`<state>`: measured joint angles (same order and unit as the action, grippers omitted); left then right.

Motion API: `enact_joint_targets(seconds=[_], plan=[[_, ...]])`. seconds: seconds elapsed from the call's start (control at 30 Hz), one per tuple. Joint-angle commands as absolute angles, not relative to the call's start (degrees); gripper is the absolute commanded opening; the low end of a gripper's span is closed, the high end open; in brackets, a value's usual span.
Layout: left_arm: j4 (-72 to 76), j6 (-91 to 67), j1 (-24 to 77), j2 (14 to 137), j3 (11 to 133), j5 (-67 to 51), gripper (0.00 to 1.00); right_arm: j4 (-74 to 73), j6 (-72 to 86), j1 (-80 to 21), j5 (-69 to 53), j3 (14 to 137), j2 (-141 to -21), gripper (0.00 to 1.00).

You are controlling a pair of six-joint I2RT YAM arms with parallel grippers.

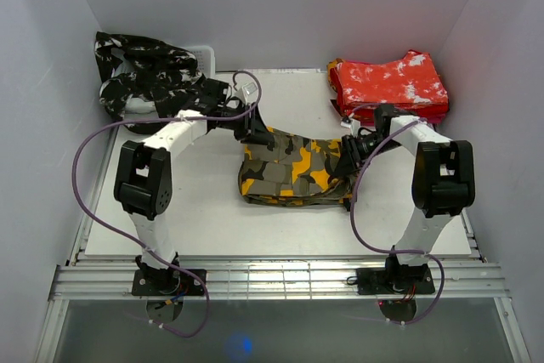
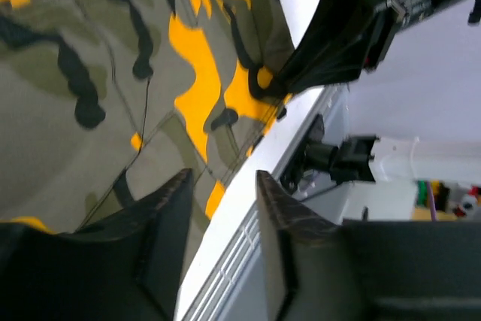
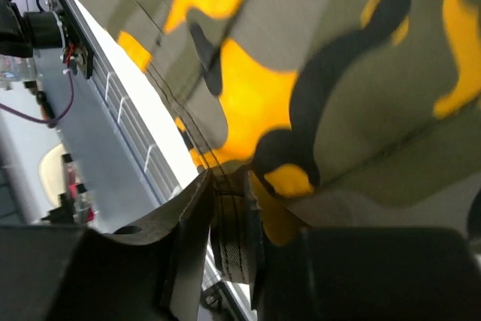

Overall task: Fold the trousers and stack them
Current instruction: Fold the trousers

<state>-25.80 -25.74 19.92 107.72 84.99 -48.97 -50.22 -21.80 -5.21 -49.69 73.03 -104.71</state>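
Note:
The olive trousers (image 1: 293, 167) with orange-yellow and black patches lie folded mid-table. My left gripper (image 1: 255, 131) hovers at their back left corner; in the left wrist view it (image 2: 222, 186) stands open, with only the table edge showing between its fingers (image 2: 169, 219), and the olive cloth (image 2: 83, 73) lies just beyond. My right gripper (image 1: 348, 157) is at the trousers' right edge. In the right wrist view it (image 3: 229, 180) is nearly closed, and the cloth's hem (image 3: 263, 103) runs in between its tips. Black-and-white trousers (image 1: 149, 78) lie bunched at the back left; red-and-white trousers (image 1: 387, 84) lie folded at the back right.
A white bin (image 1: 201, 55) sits under the black-and-white heap. White walls close in the left, back and right sides. A slotted metal rail (image 1: 280, 280) runs along the near edge by the arm bases. Purple cables (image 1: 85, 146) loop beside each arm.

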Motion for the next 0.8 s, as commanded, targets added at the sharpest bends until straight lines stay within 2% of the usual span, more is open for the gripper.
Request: enact_joint_targets(seconds=[0.0, 0.1, 0.27, 0.37, 0.5, 0.63, 0.77], plan=[[-27.51, -23.46, 18.64, 106.08, 79.73, -62.28, 0.47, -54.40, -24.86, -3.17, -48.34, 69.01, -103.27, 0.28], [-27.16, -22.86, 17.58, 107.75, 74.63, -64.24, 0.40, -56.16, -25.84, -2.03, -46.85, 64.52, -103.97, 0.23], [-25.58, -21.45, 15.91, 109.94, 68.31, -61.70, 0.38, -54.24, -25.49, -0.97, -44.22, 60.30, -105.64, 0.22], [-24.88, -21.53, 13.63, 111.61, 66.19, -57.05, 0.33, -51.51, -24.44, 1.12, -41.93, 60.20, -107.84, 0.20], [-24.08, -20.14, 11.69, 112.06, 66.53, -55.54, 0.32, -49.49, -22.59, 2.54, -38.85, 62.57, -110.12, 0.19], [-24.69, -16.27, 11.69, 108.99, 67.58, -57.91, 0.41, -50.61, -22.32, 2.64, -38.93, 65.21, -110.39, 0.18], [-31.27, -6.35, 11.78, 100.76, 68.99, -64.93, 0.57, -56.59, -28.46, 2.46, -44.01, 69.69, -105.76, 0.18]])
